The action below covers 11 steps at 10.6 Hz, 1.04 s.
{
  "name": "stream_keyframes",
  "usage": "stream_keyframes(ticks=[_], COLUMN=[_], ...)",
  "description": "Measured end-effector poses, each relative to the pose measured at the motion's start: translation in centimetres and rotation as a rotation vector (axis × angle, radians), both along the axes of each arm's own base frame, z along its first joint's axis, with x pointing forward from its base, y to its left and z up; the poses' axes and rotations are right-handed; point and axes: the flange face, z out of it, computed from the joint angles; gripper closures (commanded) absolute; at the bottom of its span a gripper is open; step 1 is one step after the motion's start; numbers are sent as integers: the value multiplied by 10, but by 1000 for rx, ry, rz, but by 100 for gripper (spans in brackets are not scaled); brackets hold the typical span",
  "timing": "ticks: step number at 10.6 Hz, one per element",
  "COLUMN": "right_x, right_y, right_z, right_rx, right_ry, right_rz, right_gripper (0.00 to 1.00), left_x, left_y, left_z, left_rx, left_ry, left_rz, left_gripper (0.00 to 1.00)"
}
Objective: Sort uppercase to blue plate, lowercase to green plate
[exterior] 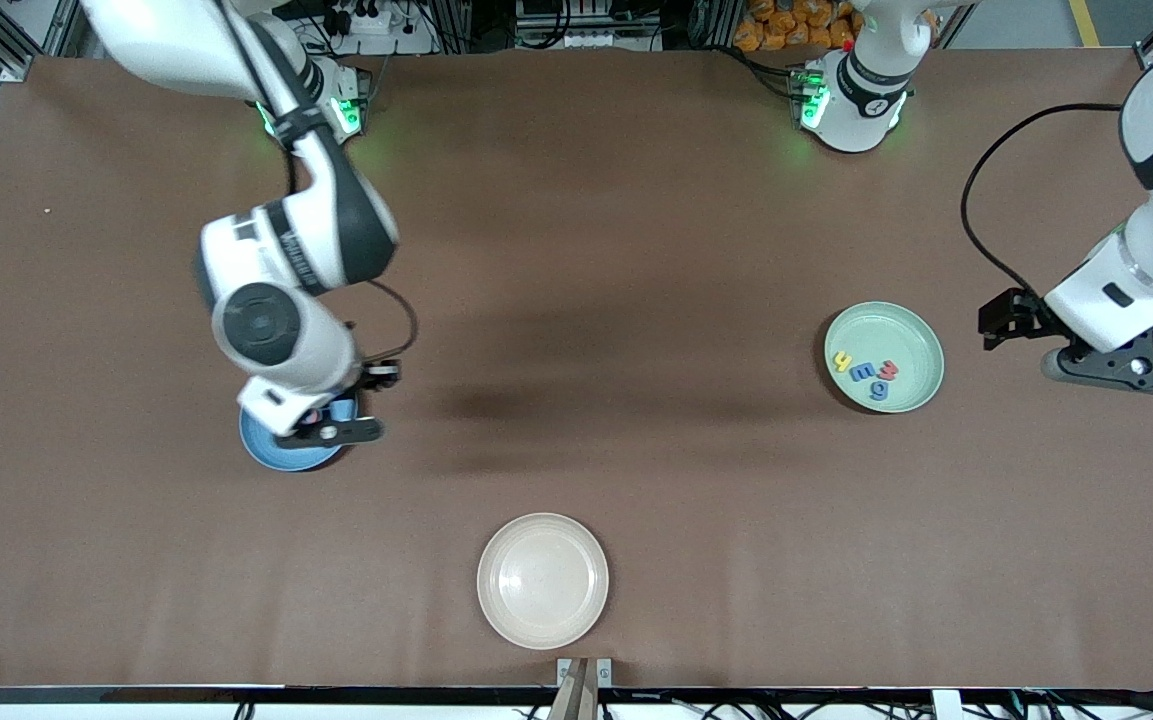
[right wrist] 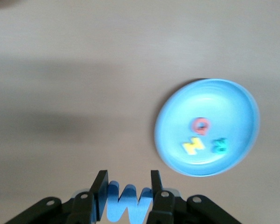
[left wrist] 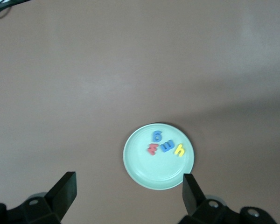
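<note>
High front camera looks steeply down across the bench, robot bases at twelve o'clock. Left wrist camera hangs well up, gazing down past its fingers at the green plate, also seen from the front. Right wrist camera peers past its fingers at the blue plate, partly visible from the front.

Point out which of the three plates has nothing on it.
The beige plate, nearest the front camera. The green plate holds four small letters, and the blue plate holds three.
</note>
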Motion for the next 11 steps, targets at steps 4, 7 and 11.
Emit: stream_keyframes(ticks=[4, 7, 11], right_x=[-14, -24, -15], right_y=[-115, -143, -177], right_z=[-87, -109, -64], right_rx=[17, 9, 4], right_ry=[-50, -86, -165], right_rz=[-27, -61, -118], right_gripper=[100, 24, 0], left_x=[2, 1, 0], left_y=[-18, -23, -30], left_z=[3, 4, 5], left_rx=[-14, -17, -21], left_ry=[-20, -22, -21], left_rz=[-16, -19, -25], left_gripper=[0, 0, 0])
